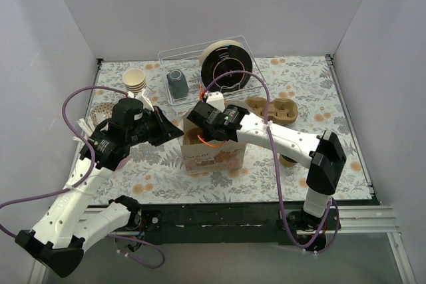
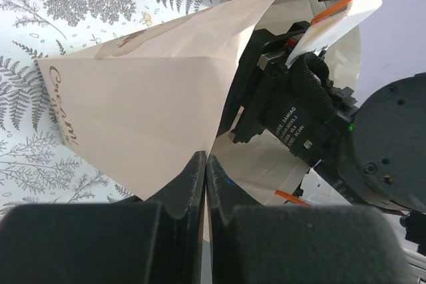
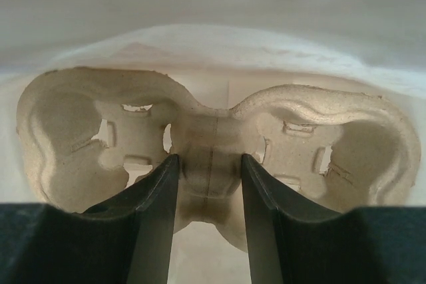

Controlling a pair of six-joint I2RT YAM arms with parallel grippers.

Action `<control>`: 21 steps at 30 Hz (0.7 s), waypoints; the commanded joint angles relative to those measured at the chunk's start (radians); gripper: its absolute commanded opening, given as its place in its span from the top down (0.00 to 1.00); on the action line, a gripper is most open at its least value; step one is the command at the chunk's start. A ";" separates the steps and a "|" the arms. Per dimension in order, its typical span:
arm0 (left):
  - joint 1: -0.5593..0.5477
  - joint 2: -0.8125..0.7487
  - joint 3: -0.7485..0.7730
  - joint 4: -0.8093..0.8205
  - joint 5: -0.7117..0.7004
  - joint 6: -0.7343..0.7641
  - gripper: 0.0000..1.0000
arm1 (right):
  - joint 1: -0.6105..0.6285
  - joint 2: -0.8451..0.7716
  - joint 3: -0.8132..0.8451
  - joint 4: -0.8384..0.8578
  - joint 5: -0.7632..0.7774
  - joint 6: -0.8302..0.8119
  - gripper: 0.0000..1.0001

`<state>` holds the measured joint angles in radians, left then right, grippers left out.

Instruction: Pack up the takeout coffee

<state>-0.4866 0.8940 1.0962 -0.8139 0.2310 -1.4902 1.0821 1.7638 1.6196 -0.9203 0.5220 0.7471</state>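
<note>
A white paper bag stands open at the table's middle. My left gripper is shut on the bag's left rim; in the left wrist view its fingers pinch the paper edge of the bag. My right gripper reaches into the bag's mouth. In the right wrist view it is shut on the centre ridge of an empty pulp cup carrier inside the bag. No lidded tan coffee cup shows clearly; a tan shape peeks out under the right arm.
A second pulp carrier lies right of the bag. At the back are a stack of cream lidless cups and a clear bin holding a grey-blue mug and a black-and-cream round dish. White walls enclose the table.
</note>
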 commanded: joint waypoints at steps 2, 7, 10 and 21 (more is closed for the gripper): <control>0.000 -0.030 -0.028 -0.008 0.053 -0.028 1.00 | -0.004 -0.041 -0.105 0.050 0.053 0.058 0.75; 0.000 -0.033 -0.047 -0.010 0.079 -0.025 1.00 | 0.004 -0.024 -0.133 0.080 0.085 0.066 0.73; 0.000 -0.026 -0.036 -0.010 0.087 -0.022 1.00 | 0.018 -0.007 -0.130 0.069 0.119 0.074 0.73; 0.000 -0.023 -0.018 -0.039 0.113 -0.018 0.98 | 0.056 0.037 -0.023 -0.020 0.191 0.144 0.55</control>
<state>-0.4862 0.8906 1.0592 -0.8200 0.2859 -1.5112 1.1347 1.7679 1.5517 -0.8726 0.6453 0.8307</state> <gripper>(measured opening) 0.014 0.468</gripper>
